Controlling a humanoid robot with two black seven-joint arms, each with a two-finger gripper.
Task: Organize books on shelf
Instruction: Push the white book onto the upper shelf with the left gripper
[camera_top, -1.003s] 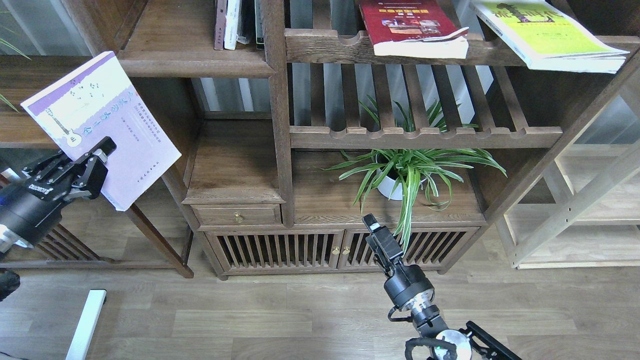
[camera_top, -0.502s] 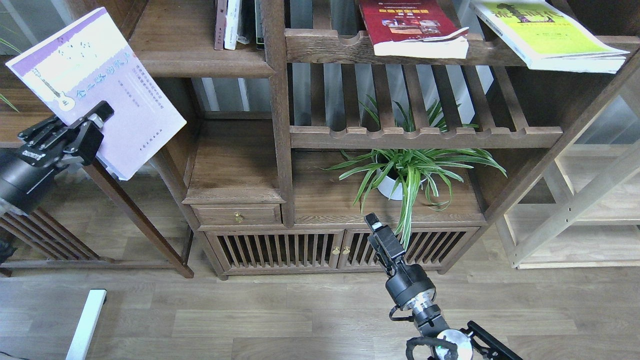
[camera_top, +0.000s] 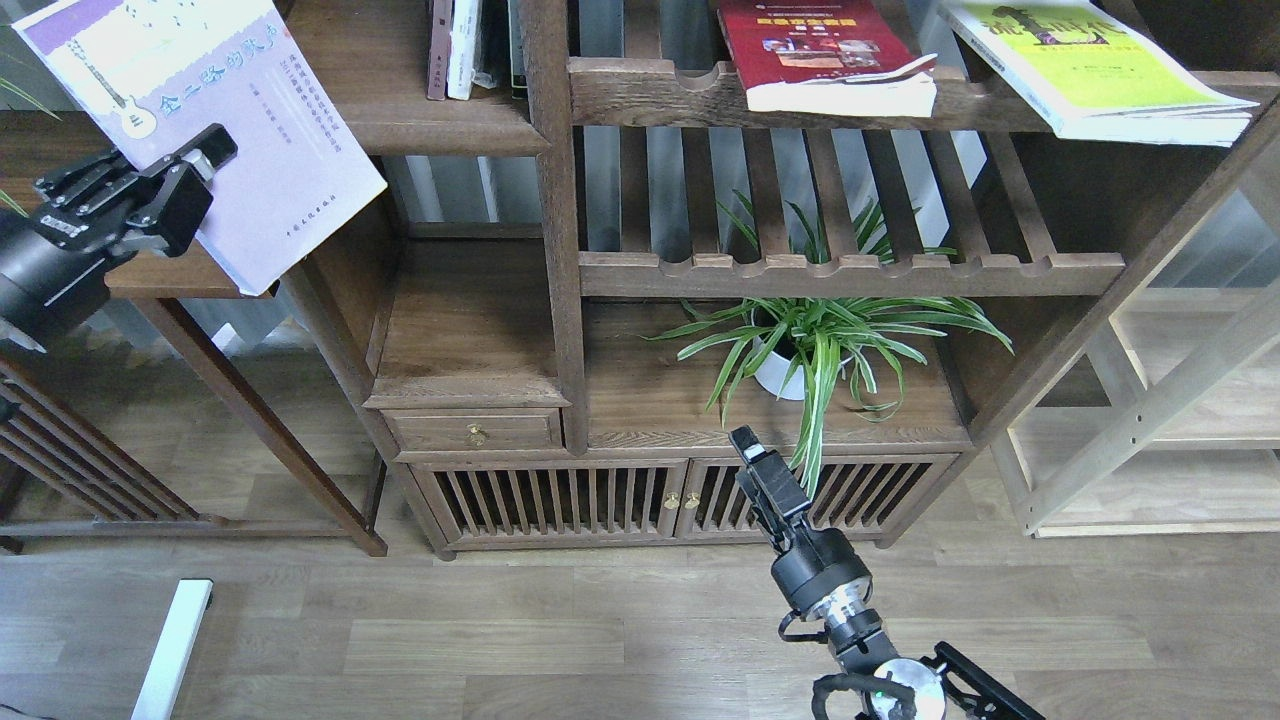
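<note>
My left gripper (camera_top: 203, 160) is shut on the lower left edge of the pale lavender-white book (camera_top: 250, 120), held tilted at the upper left, its right part overlapping the front left of the solid dark-brown shelf (camera_top: 440, 135). The dark red book (camera_top: 815, 50) lies on the slatted rack at top centre. To its right, the yellow-green book (camera_top: 1095, 75) hangs over the rack's front rail. My right gripper (camera_top: 752, 452) points up in front of the low cabinet, apart from every book, and is seen too narrow to tell its fingers apart.
Narrow upright volumes (camera_top: 460, 50) stand at the right end of the shelf. A potted spider plant (camera_top: 815, 345) sits on the cabinet top just beyond my right gripper. A dark side table (camera_top: 180, 280) is under the held book. Pale light-wood shelving (camera_top: 1150, 430) stands right.
My left gripper has carried the lavender-white book upward and a little right, so its right part now overlaps the solid shelf's front. The right arm has barely moved.
</note>
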